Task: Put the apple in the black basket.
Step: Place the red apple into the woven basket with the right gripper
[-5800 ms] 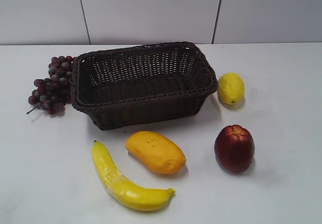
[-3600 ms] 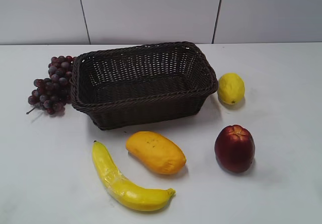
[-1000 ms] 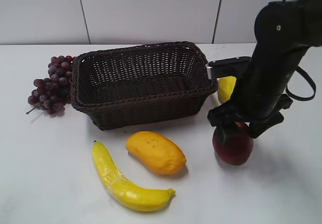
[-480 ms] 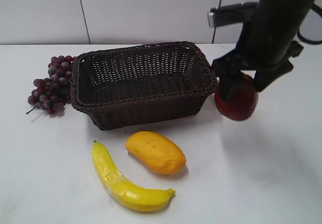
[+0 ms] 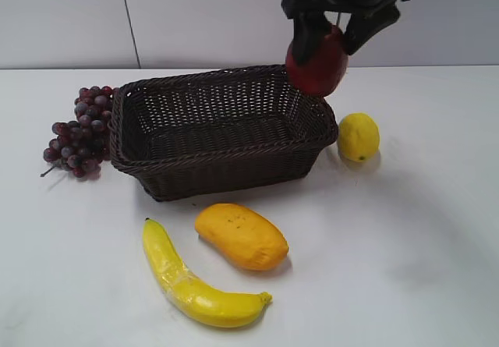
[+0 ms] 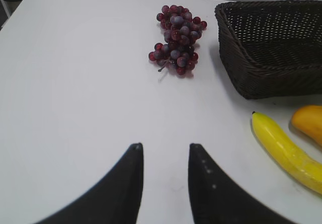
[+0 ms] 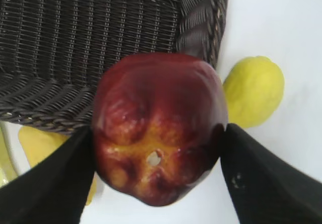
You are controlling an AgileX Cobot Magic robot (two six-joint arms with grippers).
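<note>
My right gripper (image 5: 327,31) is shut on the dark red apple (image 5: 316,62) and holds it in the air above the right rim of the black basket (image 5: 129,160). In the right wrist view the apple (image 7: 158,126) sits between the two black fingers (image 7: 156,168), over the basket's near right corner (image 7: 201,27). The basket shows nothing inside. My left gripper (image 6: 165,148) is open and empty over bare table, left of the basket (image 6: 271,78). It does not show in the exterior view.
Purple-red grapes (image 5: 78,132) lie against the basket's left side. A yellow lemon (image 5: 358,136) lies right of the basket. A mango (image 5: 240,235) and a banana (image 5: 195,281) lie in front of it. A tiled wall stands behind the white table.
My right arm came in, closed on the apple on the table, lifted it and carried it up and left to above the basket's right rim. The lemon shows again.
</note>
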